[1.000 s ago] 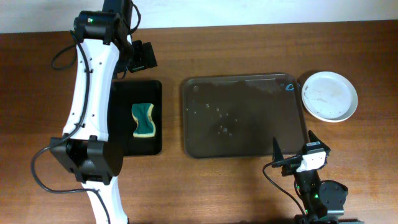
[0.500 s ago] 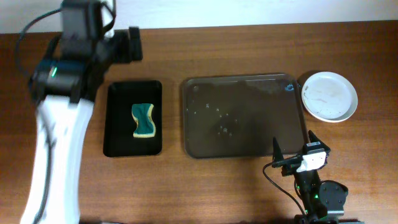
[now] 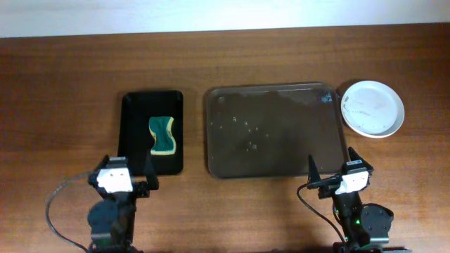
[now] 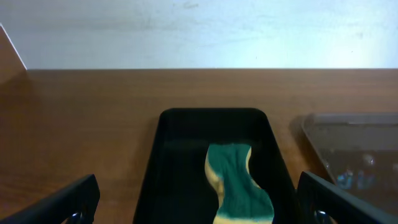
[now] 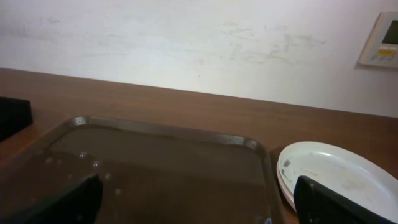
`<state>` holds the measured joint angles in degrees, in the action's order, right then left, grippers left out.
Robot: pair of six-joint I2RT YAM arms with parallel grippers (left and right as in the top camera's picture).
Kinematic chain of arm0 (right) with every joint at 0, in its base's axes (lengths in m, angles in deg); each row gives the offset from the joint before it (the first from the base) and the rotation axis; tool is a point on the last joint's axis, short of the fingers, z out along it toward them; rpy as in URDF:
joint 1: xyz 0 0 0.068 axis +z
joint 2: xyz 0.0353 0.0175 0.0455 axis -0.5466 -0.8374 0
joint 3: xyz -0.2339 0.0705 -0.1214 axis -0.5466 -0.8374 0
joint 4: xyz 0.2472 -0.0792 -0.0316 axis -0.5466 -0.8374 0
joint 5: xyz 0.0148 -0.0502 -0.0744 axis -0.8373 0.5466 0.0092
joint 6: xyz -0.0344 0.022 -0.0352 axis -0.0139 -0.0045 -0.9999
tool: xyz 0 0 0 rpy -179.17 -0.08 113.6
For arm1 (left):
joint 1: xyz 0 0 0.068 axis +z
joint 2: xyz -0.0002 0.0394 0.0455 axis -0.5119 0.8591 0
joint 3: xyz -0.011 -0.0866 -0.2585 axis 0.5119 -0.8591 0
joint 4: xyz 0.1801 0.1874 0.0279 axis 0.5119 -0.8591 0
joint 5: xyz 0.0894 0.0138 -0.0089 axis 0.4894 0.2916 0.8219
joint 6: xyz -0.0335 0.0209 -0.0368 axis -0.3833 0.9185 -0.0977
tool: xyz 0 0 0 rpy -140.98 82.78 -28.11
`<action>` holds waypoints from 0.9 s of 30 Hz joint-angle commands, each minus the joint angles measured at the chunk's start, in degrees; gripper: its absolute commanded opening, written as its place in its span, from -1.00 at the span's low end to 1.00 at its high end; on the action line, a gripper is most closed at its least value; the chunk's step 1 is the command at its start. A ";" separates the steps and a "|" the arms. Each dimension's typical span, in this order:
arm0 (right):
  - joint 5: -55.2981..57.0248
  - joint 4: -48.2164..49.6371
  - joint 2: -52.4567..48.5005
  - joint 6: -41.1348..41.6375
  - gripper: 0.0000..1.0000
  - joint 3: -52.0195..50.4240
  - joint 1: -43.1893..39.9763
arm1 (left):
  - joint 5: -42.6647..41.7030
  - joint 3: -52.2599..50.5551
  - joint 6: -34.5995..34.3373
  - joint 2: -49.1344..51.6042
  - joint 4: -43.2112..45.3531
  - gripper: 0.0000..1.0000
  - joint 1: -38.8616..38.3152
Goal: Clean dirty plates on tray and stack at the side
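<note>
Plates: you see the plates [image 3: 373, 109] stacked on the table [image 3: 56, 105], just beside the far right corner of the tray [image 3: 232, 151]; they are round, white and shallow, the top one carries faint grey streaks, and the right wrist view shows more than one rim
Tray: dark brown with rounded corners and a raised rim, its floor looking wet, with small droplets scattered near the middle
Left arm: it sits folded low at the near edge of the table, right in front of the black tray [image 3: 133, 158], where a green and yellow sponge [image 3: 163, 135] lies
Left claw: your left gripper [image 3: 121, 176] has its fingers spread wide with nothing between them
Right arm: it sits folded low at the near edge, just off the tray's near right corner, facing the far wall
Right claw: your right gripper [image 3: 332, 167] is spread wide too and has hold of nothing
Change: a second ago your left arm reached up the table's left side past the black tray, half a second ago it swung over the far left, and now it is back at the near edge; the right arm, plates and sponge have not shifted
</note>
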<state>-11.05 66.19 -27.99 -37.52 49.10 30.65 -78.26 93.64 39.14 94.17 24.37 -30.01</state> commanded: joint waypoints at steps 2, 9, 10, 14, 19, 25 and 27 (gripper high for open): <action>-0.50 -0.09 0.37 0.61 0.97 -0.46 -0.17 | 1.11 -6.29 1.57 -8.33 0.50 1.00 0.26; -0.50 -0.09 0.37 0.61 0.97 -0.46 -0.17 | 0.87 -7.45 1.53 -15.65 -1.57 0.99 -0.20; -0.50 -0.09 0.37 0.61 0.97 -0.46 -0.17 | 0.87 -7.45 1.53 -15.63 -1.57 0.99 -0.22; -0.50 -0.09 0.37 0.61 0.97 -0.46 -0.17 | 0.87 -7.45 1.53 -15.63 -1.57 0.99 -0.22; -0.50 -0.09 0.37 0.61 0.97 -0.46 -0.17 | 0.87 -7.45 1.53 -15.63 -1.57 0.99 -0.22; -0.52 -0.09 0.37 0.61 0.97 -0.46 -0.17 | 0.87 -7.45 1.53 -15.63 -1.57 0.99 -0.22; -0.50 -0.09 0.37 0.61 0.97 -0.46 -0.17 | 0.87 -7.45 1.53 -15.63 -1.57 0.99 -0.22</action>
<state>-11.07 66.21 -27.94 -37.54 49.10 30.65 -77.78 86.60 39.38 79.09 22.79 -30.01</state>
